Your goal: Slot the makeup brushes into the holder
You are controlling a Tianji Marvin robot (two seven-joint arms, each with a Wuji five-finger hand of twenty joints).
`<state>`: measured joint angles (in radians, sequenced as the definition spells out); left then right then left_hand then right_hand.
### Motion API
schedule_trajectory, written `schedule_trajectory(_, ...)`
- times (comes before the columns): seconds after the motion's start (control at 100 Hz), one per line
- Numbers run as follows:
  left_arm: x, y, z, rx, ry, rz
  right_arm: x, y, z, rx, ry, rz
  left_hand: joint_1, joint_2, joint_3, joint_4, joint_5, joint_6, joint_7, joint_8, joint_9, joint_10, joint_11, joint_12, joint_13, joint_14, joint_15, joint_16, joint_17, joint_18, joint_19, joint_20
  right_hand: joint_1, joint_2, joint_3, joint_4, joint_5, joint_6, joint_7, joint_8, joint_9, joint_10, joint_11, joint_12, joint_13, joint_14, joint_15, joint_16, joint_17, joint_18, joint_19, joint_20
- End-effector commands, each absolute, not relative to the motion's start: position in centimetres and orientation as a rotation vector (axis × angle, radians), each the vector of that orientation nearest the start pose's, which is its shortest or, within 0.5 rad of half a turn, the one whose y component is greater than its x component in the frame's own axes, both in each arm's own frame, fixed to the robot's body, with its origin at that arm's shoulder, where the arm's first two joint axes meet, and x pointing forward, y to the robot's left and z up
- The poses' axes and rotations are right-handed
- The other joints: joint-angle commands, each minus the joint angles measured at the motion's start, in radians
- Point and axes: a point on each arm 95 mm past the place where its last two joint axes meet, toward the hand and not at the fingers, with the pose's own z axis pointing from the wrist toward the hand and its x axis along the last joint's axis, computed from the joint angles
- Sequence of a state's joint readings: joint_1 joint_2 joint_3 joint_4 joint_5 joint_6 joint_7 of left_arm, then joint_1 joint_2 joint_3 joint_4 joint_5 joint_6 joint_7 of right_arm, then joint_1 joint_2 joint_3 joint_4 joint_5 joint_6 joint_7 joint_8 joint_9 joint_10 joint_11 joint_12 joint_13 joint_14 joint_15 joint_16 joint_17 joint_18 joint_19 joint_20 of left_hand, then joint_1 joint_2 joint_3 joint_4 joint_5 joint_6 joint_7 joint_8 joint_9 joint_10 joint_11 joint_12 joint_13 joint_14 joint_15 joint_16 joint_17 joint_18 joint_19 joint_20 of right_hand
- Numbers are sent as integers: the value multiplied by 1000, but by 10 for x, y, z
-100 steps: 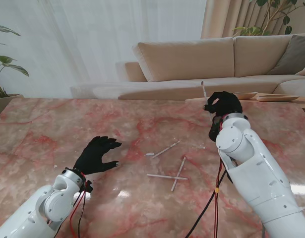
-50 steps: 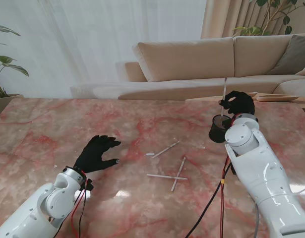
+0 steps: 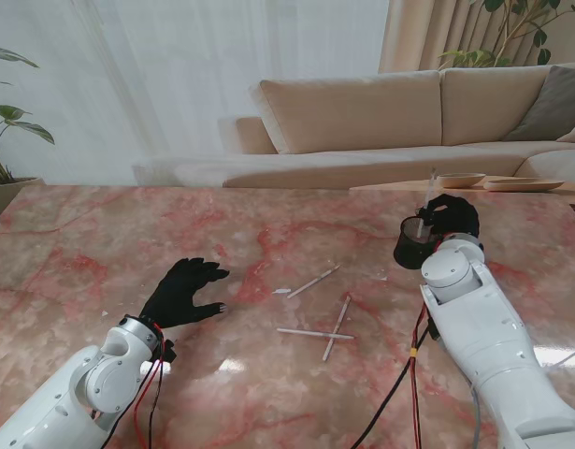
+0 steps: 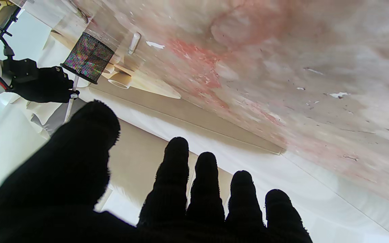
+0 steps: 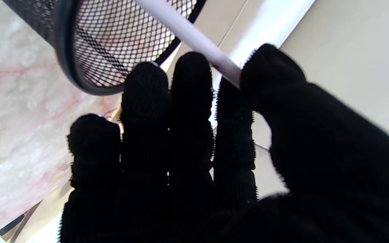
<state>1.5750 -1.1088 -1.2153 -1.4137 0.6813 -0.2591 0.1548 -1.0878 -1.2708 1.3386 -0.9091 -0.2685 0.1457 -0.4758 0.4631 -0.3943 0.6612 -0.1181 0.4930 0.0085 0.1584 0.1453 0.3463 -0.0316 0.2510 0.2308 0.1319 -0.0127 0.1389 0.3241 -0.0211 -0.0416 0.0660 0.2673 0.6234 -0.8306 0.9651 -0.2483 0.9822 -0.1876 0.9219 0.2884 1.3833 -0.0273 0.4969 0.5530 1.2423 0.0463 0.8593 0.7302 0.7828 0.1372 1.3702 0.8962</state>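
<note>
Fingers [image 5: 187, 87] on the right hand [image 3: 452, 216] are pinching a white brush [image 5: 189, 33] between thumb and fingertips, and the shaft is heading into the mouth of the black mesh holder [image 3: 414, 242] at a slant. From the wrist cam it's running right across the rim, so honestly the risk I'm seeing is the brush catching the wire edge and tipping the holder, since it's light and just sitting on the marble table [image 3: 100, 253]. Letting go too soon could also flick the brush out sideways. Left hand [image 3: 182, 291] is just hovering over the table, fingers spread, holding nothing. Three more brushes [image 3: 326, 323] are lying loose in the middle, well apart from the holder, so plenty is left to do.
</note>
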Motion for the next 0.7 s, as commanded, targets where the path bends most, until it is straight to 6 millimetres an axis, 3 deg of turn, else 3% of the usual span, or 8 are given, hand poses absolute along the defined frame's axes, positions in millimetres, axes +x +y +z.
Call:
schedule_trajectory(0.0,388,17,-376,-1467,1366,-1795,527,-130,-335,1828,255,1448,-31,30,-20,36,-1,3,-16,-9,-33,-10,-17,-14,-32,-49,-28,-6,-4,-6,-36,-10,45,46,38,-13,29,-63,60,-15,0,-14,-16,-14,-11,-43,-16,16,-16,-23,-10,28)
schedule_trajectory(0.26,388,17,-376,-1470,1371,-1795,523,-130,-341,1837,273,1475,-29,28,-15,36,-2,2,-17,-10,-33,-12,-18,-14,-32,-49,-30,-5,-4,-9,-35,-13,13,-11,26,-39,-100,-13,4,-72,-123,-25,-82,-15,-145,-56,-38,13,-100,-48,-36,48)
schedule_trajectory(0.36,389,17,-376,-1468,1372,-1797,521,-131,-342,1833,286,1475,-30,27,-13,36,-2,1,-17,-10,-32,-12,-17,-14,-32,-48,-30,-4,-4,-9,-35,-14,-29,-35,55,-51,-113,10,-104,-16,-185,-30,-87,-23,-188,-64,-32,4,-119,-54,-47,74)
schedule_trajectory(0.41,389,17,-376,-1467,1372,-1798,520,-132,-343,1831,288,1479,-30,26,-13,36,-2,1,-17,-10,-32,-12,-17,-14,-32,-47,-30,-4,-4,-8,-34,-13,-58,-44,83,-33,-105,27,-210,43,-229,-34,-83,-46,-210,-69,-32,2,-132,-57,-54,83)
schedule_trajectory(0.49,389,17,-376,-1467,1372,-1798,518,-133,-344,1833,287,1483,-29,25,-11,36,-2,1,-16,-10,-32,-13,-17,-14,-31,-46,-30,-4,-4,-8,-33,-12,-114,-44,120,78,-104,52,-360,175,-290,-38,-70,-103,-236,-71,-28,2,-150,-60,-57,96)
schedule_trajectory(0.69,389,17,-376,-1465,1378,-1798,513,-134,-341,1825,278,1524,-30,24,-9,35,-3,0,-16,-10,-33,-15,-18,-14,-31,-44,-30,-3,-5,-6,-30,-10,-148,-50,114,85,-167,65,-410,189,-380,-43,-80,-114,-294,-72,-60,-11,-206,-56,-90,94)
